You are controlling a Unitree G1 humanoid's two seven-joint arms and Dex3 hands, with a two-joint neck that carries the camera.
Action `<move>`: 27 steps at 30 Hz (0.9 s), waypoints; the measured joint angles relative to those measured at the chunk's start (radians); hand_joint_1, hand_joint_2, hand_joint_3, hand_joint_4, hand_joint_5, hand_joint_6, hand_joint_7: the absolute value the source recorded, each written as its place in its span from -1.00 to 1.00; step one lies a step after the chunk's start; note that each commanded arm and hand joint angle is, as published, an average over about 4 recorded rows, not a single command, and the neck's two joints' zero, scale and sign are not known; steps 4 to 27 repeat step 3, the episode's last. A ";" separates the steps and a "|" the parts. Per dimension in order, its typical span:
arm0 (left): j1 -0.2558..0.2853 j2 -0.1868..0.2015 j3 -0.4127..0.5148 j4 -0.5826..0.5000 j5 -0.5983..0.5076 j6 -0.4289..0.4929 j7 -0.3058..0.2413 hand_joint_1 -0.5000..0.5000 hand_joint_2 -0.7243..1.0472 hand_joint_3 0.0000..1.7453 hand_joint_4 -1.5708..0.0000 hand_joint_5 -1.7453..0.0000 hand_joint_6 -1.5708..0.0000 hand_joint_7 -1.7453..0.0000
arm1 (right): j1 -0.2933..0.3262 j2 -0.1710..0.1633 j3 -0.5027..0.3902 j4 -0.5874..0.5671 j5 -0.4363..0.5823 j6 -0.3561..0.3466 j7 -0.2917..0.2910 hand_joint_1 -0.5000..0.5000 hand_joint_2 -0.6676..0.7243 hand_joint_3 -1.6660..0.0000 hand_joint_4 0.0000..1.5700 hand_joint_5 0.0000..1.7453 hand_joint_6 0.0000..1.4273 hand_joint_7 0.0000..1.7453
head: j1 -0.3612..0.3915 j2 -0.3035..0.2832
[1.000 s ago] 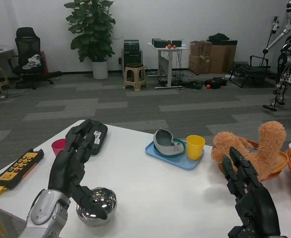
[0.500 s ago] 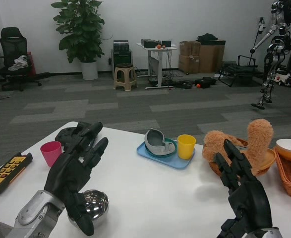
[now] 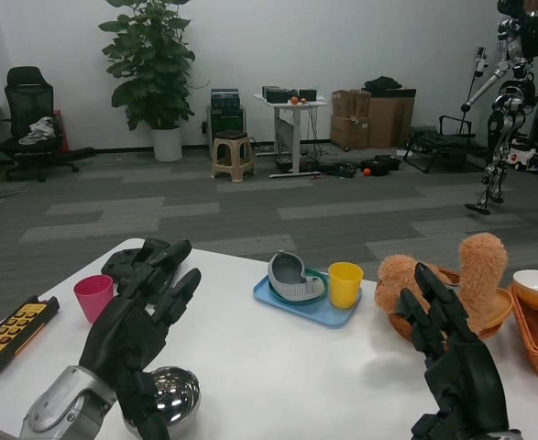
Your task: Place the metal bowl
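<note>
Left hand (image 3: 136, 339) is lifting off the metal bowl (image 3: 170, 401), fingers spread and holding nothing, while right hand (image 3: 456, 367) is waiting open; best withdrawing straight up, avoiding nudging the bowl.

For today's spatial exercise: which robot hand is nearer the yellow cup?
Right. The right hand is below and right of the yellow cup; the left hand is farther off, over the metal bowl.

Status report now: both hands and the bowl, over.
Left hand open above bowl, thumb by its rim. Right hand open, idle. Bowl upright on table. Nothing in the way.
</note>
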 measured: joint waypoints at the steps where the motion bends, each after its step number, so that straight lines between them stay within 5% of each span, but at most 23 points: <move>1: 0.000 0.000 0.000 0.000 0.000 0.000 0.000 -0.96 0.45 -0.90 1.00 0.88 1.00 0.60 | 0.000 0.000 0.000 0.000 0.000 0.000 0.000 -0.35 1.00 1.00 -1.00 -1.00 -1.00 -0.84 | 0.000 0.002; 27: 0.000 0.000 0.000 0.000 0.000 0.000 0.000 -0.96 0.43 -0.90 1.00 0.88 1.00 0.60 | 0.000 0.000 0.000 0.000 0.000 0.000 0.000 -0.39 1.00 1.00 -1.00 -1.00 -1.00 -0.84 | -0.001 0.003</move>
